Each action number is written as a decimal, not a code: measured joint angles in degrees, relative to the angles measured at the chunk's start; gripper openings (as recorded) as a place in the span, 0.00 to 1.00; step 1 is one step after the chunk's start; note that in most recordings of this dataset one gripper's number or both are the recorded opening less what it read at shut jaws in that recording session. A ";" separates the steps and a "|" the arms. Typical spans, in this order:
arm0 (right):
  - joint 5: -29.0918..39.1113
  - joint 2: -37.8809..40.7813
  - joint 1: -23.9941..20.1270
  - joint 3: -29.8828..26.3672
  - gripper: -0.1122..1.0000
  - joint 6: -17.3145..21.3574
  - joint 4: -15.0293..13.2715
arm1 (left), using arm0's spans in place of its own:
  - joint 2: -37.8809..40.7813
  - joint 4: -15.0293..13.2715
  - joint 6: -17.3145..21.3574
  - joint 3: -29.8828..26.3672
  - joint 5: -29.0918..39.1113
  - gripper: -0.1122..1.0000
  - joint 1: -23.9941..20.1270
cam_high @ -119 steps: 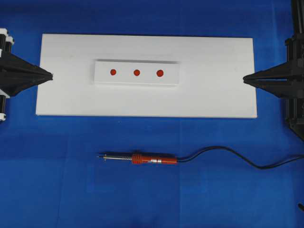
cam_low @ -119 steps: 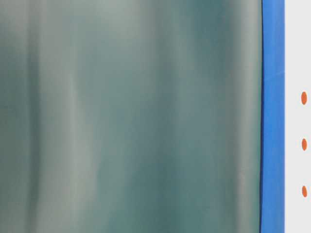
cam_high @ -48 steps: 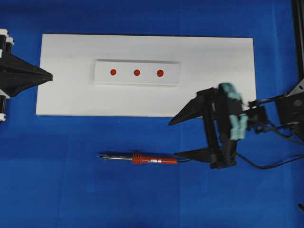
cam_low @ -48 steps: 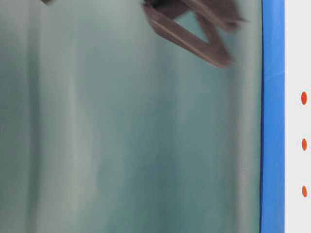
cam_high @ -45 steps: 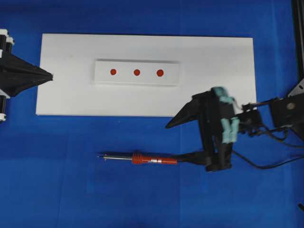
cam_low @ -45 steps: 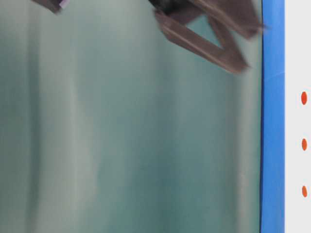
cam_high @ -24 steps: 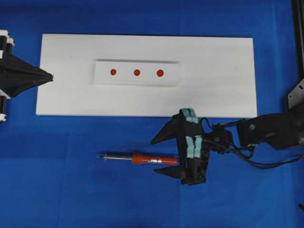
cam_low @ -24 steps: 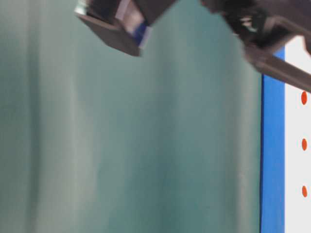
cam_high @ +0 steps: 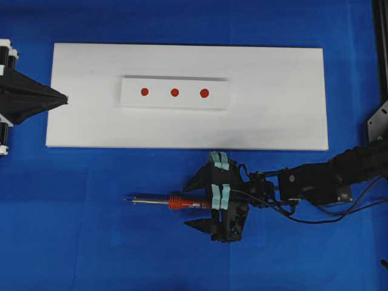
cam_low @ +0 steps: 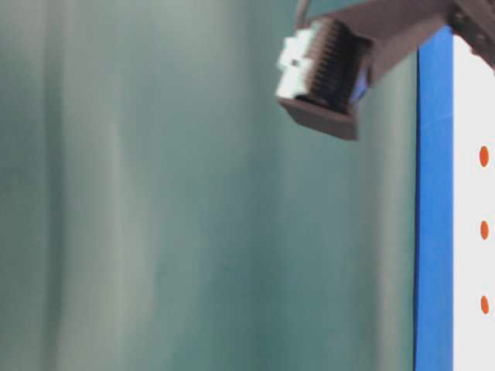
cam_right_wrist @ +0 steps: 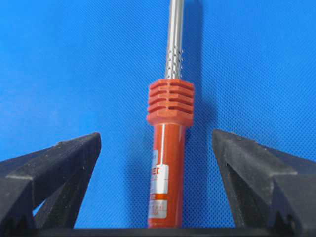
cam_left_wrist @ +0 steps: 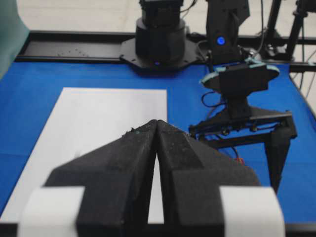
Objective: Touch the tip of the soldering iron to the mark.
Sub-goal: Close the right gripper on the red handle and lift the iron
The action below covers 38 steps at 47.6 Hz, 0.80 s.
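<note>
The soldering iron (cam_high: 176, 202) lies flat on the blue cloth, its orange-red handle (cam_right_wrist: 167, 163) to the right and its thin tip (cam_high: 127, 199) pointing left. My right gripper (cam_high: 187, 206) is open, one finger on each side of the handle and not touching it; the wrist view shows wide gaps on both sides (cam_right_wrist: 155, 140). Three red marks (cam_high: 174, 92) sit in a row on a raised white strip on the white board (cam_high: 273, 109). My left gripper (cam_high: 63, 97) is shut and empty at the board's left edge, its pads pressed together (cam_left_wrist: 156, 123).
The right arm (cam_high: 327, 179) stretches in from the right edge, just in front of the board, and hides the iron's cord. The table-level view is mostly a blurred green surface, with one right finger (cam_low: 325, 77) at the top and the marks (cam_low: 483, 156) at the right edge.
My right arm has swung in from the board's right edge, moving left and toward the front until its open jaws straddle the iron's handle. The iron and the left gripper have not moved.
</note>
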<state>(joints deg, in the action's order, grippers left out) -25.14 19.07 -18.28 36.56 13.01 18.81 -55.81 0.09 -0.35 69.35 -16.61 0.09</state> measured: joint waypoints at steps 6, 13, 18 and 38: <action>-0.26 0.53 -0.09 -0.26 0.87 -0.26 1.05 | 0.00 0.00 0.00 0.09 0.00 0.10 0.09; 0.00 0.53 -0.09 -0.26 0.67 -1.67 1.76 | 0.00 0.00 0.26 0.18 -0.09 0.10 0.09; 0.88 0.53 0.00 -0.26 0.38 -2.81 1.85 | 0.00 0.00 0.44 0.44 -0.09 0.10 0.00; 1.32 0.53 0.18 -0.35 0.16 -2.99 1.93 | 0.00 0.00 0.44 0.44 0.00 0.10 0.09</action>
<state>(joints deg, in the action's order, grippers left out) -23.82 19.60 -18.11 36.21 10.02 20.74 -55.81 0.09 0.09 69.79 -16.61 0.18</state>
